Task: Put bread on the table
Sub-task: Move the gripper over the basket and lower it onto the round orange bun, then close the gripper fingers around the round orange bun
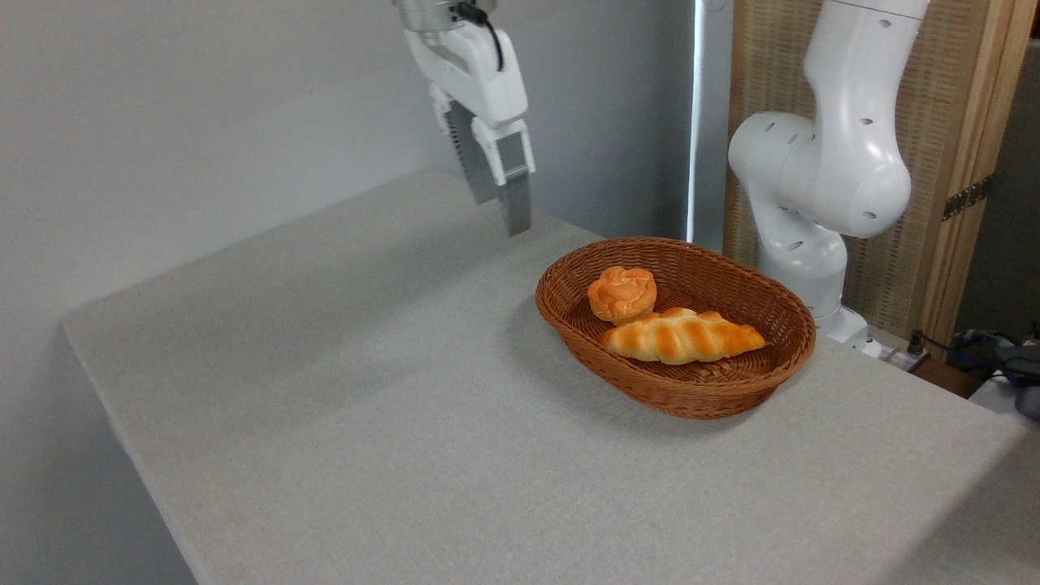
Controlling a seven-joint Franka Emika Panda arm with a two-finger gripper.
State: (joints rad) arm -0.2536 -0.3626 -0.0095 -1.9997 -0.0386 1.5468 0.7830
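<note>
Small round orange-golden knotted bun [621, 293] looks light, squashy — pinch its sides gently (wicker-basket wall close); two-finger gripper [501, 199] empty, fingers fully open.

Lab setup, robot arm [821, 162], cloth-covered table [366, 422], bare grey wall [203, 106]

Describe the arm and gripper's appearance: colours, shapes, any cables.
The arm is glossy white, with rounded, bulbous joints dotted with small dark holes. The gripper has a white angular body under a silver metal collar, a black cable at its top, and two flat grey fingers.
</note>
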